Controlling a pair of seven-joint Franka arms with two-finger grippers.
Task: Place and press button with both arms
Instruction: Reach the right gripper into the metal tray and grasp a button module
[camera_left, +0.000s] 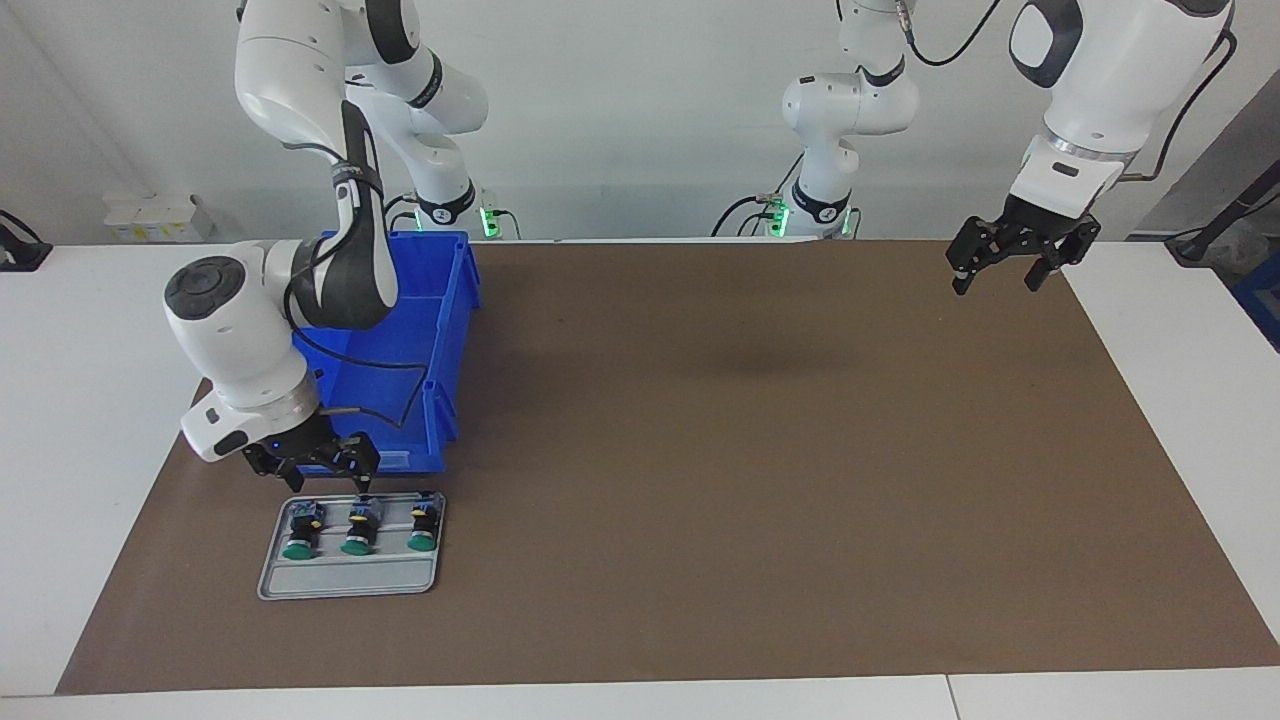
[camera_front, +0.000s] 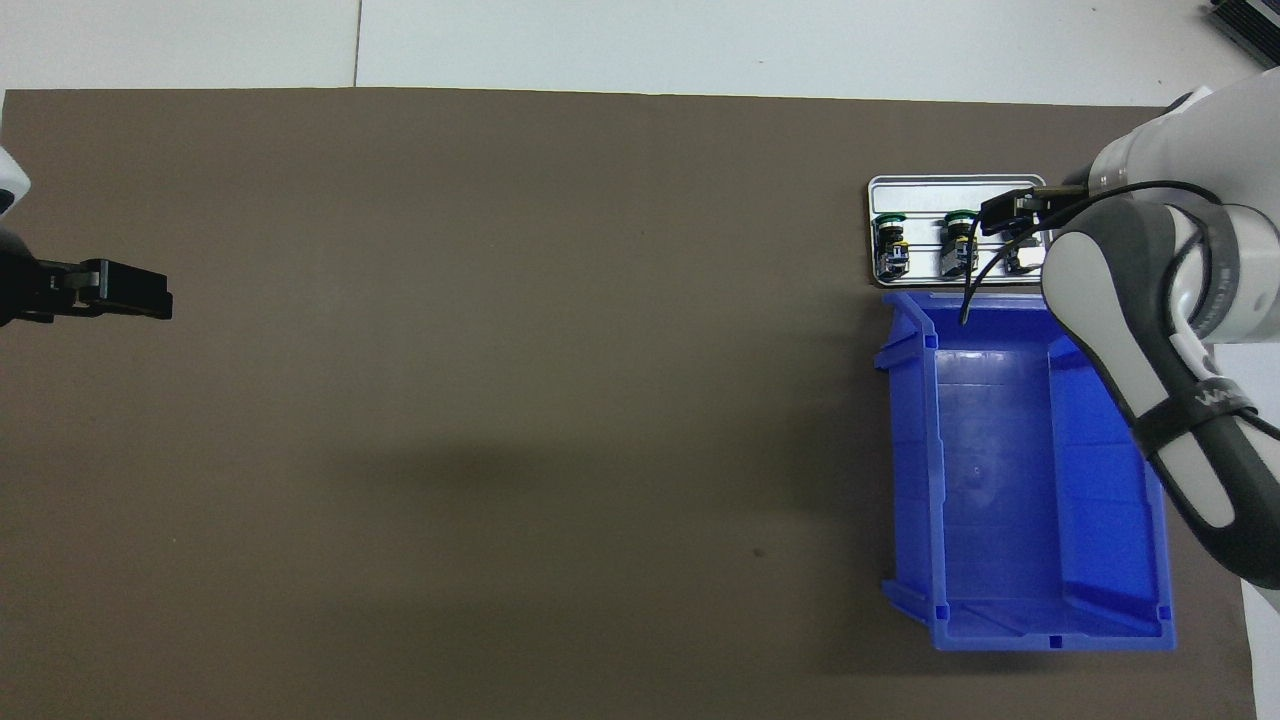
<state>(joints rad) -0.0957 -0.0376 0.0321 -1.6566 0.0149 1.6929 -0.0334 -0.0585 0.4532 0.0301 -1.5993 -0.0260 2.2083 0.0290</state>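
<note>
The right hand (camera_left: 318, 468) hangs with fingers parted, grasping nothing, just above the buttons' (camera_left: 359, 528) terminal ends. They lie in the tray (camera_left: 345, 582) near the table's right-arm end, caps pointing away from the robots. The left hand (camera_left: 1008, 262) waits released, well apart.

3 buttons, all alike: round green cap, short black barrel w/ yellow mark, grey-blue terminal end. They lie on their sides in a row across a grey tray (camera_left: 350, 585), caps pointing away from the robots, terminals toward them. Middle button (camera_left: 359, 530) sits btwn the other two. Outer button (camera_left: 423, 524) lies toward the left arm's end; third button (camera_left: 301, 533) at the row's remaining end. Not touching each other.
</note>
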